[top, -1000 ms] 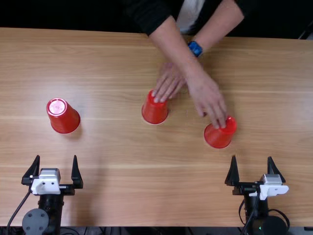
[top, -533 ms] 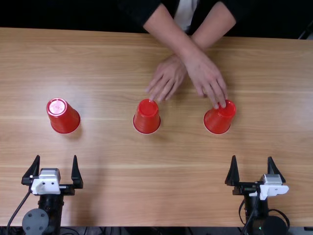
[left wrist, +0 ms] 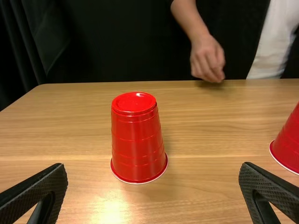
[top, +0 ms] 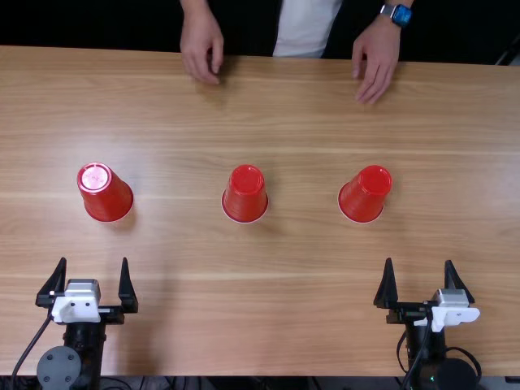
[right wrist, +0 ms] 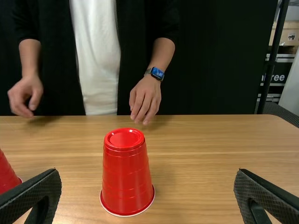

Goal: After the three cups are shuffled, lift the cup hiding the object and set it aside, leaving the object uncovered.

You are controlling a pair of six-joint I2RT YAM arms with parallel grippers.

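A light wooden desk (top: pixel 268 268) stands before a dark backdrop. At its near edge the left pincer (top: pixel 92 264) and right pincer (top: pixel 418 264) hang raised, each pointing toward the far side with fingers spread wide, holding nothing. Beyond them three red cups stand upside down in a row, well apart: the left cup (top: pixel 103 192) ahead of the left pincer, the middle cup (top: pixel 244 193), and the right cup (top: pixel 364 195) ahead of the right pincer. Which one hides the object cannot be told. Over the far edge, a person's bare hand (top: pixel 201 49) and watch hand (top: pixel 375 67) hang clear of all the cups.
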